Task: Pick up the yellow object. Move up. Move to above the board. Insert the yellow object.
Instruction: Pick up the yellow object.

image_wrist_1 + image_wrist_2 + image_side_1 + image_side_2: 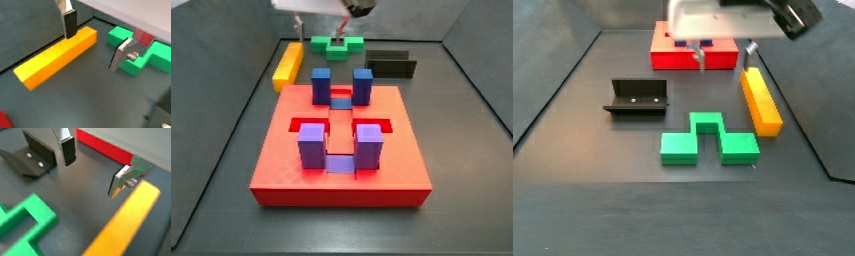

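Note:
The yellow object (57,57) is a long yellow-orange bar lying flat on the dark floor; it also shows in a wrist view (123,223) and both side views (289,66) (760,100). The gripper (92,52) is open and empty, its jaws wide apart. One finger (69,25) hangs close to the bar's end nearest the board, and the bare floor lies between the jaws. The gripper also shows in a wrist view (91,178) and a side view (724,55). The board (338,150) is a red slab with blue-purple posts (311,148), and stands beside that end of the bar.
A green notched block (140,55) (710,140) lies next to the bar, near the other finger (123,55). The dark fixture (30,158) (637,98) stands beyond the green block. Grey walls ring the floor.

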You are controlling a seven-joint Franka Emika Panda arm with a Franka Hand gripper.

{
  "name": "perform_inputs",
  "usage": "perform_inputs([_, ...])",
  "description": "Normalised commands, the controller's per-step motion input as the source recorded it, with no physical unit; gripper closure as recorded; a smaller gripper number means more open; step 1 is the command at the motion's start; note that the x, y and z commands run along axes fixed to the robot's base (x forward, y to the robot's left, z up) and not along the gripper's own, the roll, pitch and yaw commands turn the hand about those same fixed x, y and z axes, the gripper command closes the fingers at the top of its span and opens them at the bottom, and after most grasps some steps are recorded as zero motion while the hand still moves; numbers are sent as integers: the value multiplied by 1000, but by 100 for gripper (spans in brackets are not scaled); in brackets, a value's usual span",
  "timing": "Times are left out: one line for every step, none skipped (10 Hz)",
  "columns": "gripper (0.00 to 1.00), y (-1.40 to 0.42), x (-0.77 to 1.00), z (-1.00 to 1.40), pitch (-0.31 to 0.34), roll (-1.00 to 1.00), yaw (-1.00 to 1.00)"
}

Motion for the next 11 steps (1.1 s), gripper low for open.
perform_inputs([0, 180, -571, -234, 0, -124, -329])
perform_inputs([0, 123, -457, -200, 0, -130, -294])
perform_inputs([0, 80, -431, -197, 0, -114, -271])
perform_inputs([0, 80, -571, -229, 0, -113, -343])
perform_inputs([0, 37, -620, -246, 0, -104, -383])
perform_inputs([0, 0, -491, -294, -27, -156, -354])
perform_inputs([0, 0, -337, -271, -71, -164, -229])
perform_inputs([0, 0, -111, -209, -84, -131, -17])
perform_inputs([0, 80, 0, -209, -99, -109, 83])
perform_inputs([0, 100, 51, -223, -106, -107, 174])
perform_inputs([0, 66, 51, -254, -104, -109, 217])
